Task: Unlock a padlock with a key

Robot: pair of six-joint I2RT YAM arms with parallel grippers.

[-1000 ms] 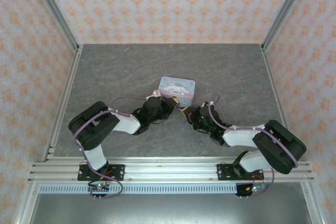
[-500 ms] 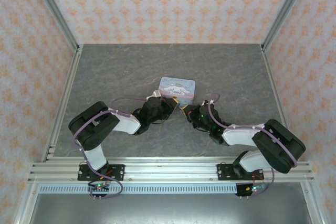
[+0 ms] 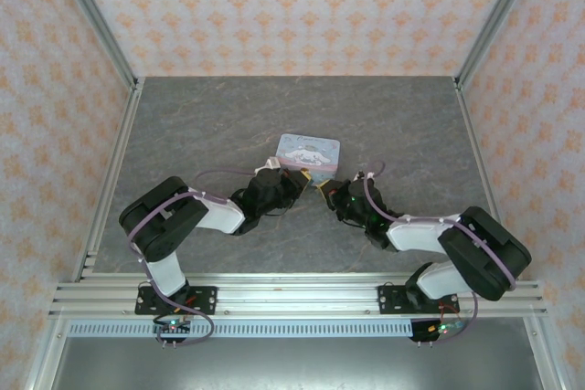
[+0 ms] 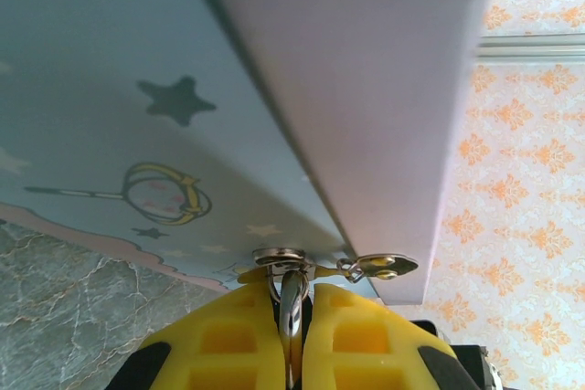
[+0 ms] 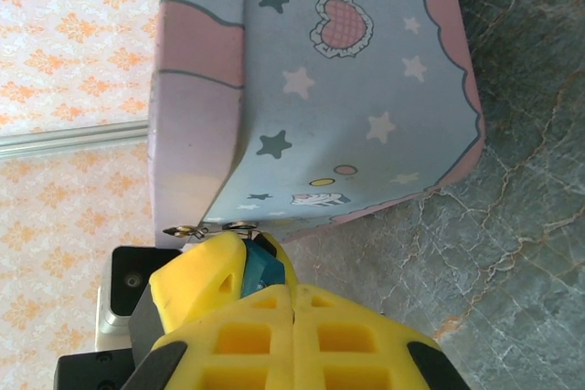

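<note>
My left gripper (image 4: pixel 291 297) is pinched tight on the padlock (image 4: pixel 291 312), its shackle a slim pale metal strip whose long axis runs straight along my yellow fingers (image 4: pixel 228 340) and points at the lower front edge of the cartoon-printed tin (image 4: pixel 137 61); its far end meets a small round metal piece right against that edge, and I cannot tell how the two join. Just beside it to the right hangs the tin's clasp (image 4: pixel 379 267). My right gripper (image 5: pixel 251 260) is closed, at most on the thin key; a teal sliver of the padlock shows between the left gripper's pads, touching the tin's pink-trimmed rim; too little is visible to tell which way the key's long axis lies. From above, both grippers meet at the near side of the tin on the grey marbled table (image 3: pixel 210 125), the left gripper from the left and the right gripper from the right, fingertips close together, with the tin itself blocking the way forward
</note>
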